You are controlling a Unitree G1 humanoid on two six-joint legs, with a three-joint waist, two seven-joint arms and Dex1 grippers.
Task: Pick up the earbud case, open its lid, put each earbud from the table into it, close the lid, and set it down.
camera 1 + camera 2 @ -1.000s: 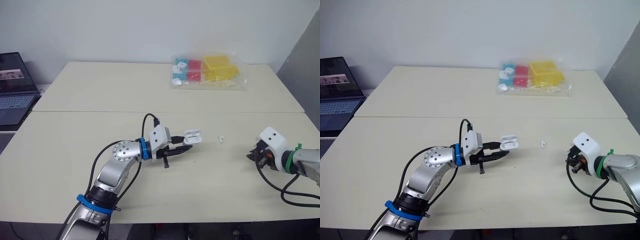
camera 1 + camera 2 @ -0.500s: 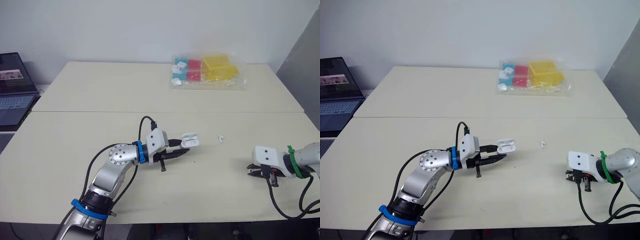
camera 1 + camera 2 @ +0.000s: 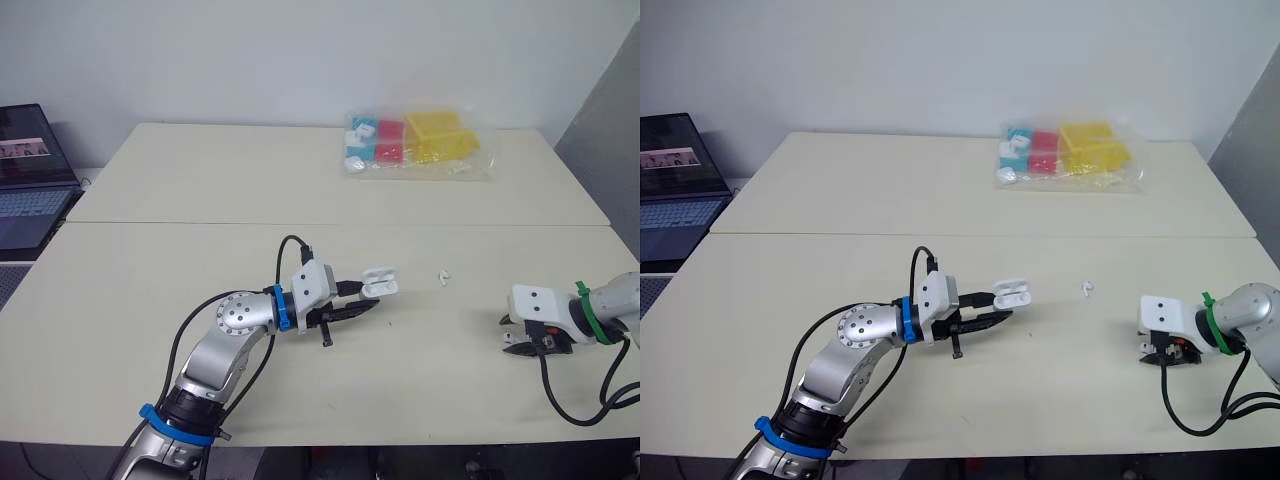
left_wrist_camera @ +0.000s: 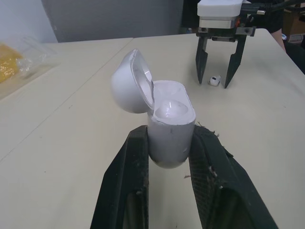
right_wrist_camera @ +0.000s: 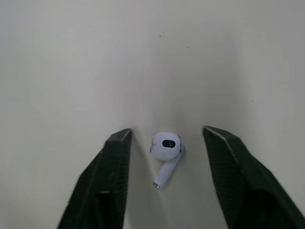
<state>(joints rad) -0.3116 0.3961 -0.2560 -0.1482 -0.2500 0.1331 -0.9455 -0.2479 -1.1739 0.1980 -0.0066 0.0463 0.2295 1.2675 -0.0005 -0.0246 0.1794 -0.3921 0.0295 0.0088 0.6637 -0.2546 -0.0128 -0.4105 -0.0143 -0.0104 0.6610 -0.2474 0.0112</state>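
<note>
Right jaws apart, earbud point(image 5: 166, 147) between them, untouched.

You see the laptop point(image 3: 30, 175) cut off by the left edge, its screen too small to read. In the head views the loose earbud point(image 3: 442, 274) is only a white speck, and you cannot tell how it lies. The white wrist block point(image 3: 535, 303) hides most of the right gripper point(image 3: 520, 347). The left gripper point(image 4: 170, 134) covers the lower sides of the earbud case point(image 4: 171, 119). The white pieces in the plastic bag point(image 3: 412, 143) are too small to name.
</note>
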